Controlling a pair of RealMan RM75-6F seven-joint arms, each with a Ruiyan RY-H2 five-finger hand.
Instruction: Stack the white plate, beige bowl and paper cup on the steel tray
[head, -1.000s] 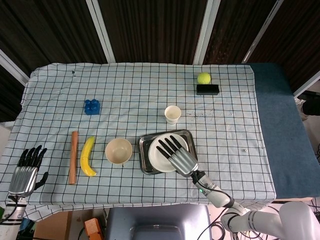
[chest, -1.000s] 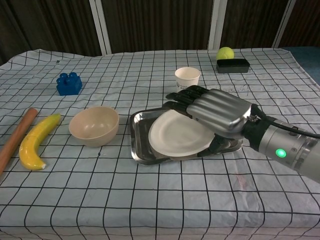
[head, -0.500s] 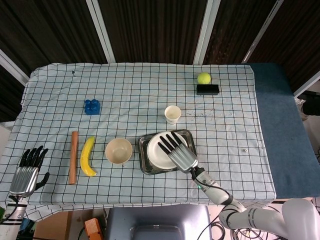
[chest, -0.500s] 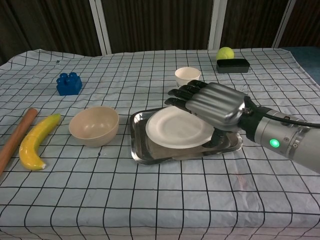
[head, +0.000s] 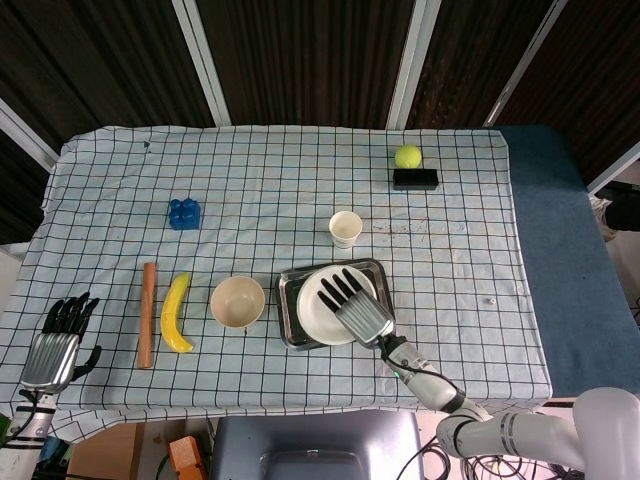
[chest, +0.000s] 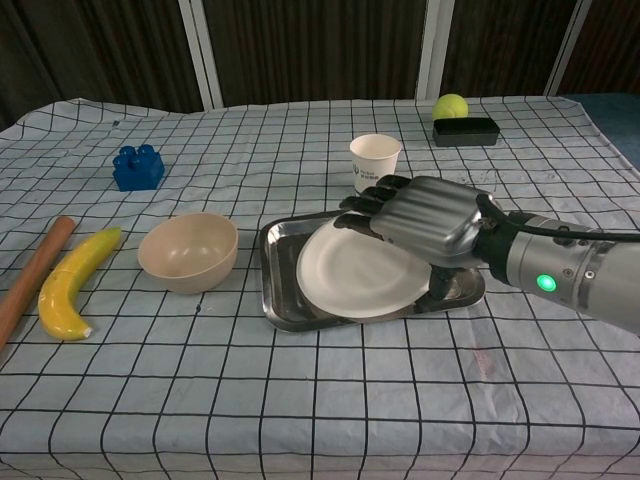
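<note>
Settling from its tilt half a second ago, the white plate now lies nearly flat in the steel tray, the right robot hand seemingly gripping its rim (beige bowl next, I judge)

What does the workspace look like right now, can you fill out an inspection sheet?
Surface: table under checked cloth.
Job's things: white plate in the steel tray; beige bowl and paper cup on the cloth, unstacked.
Clutter: banana, wooden stick, blue block, tennis ball behind black box.
Hands: right hand over the plate's right side, grip unclear; left hand open at the table edge.
Cables: along the right arm and below the table edge.
Surroundings: dark panels behind.
</note>
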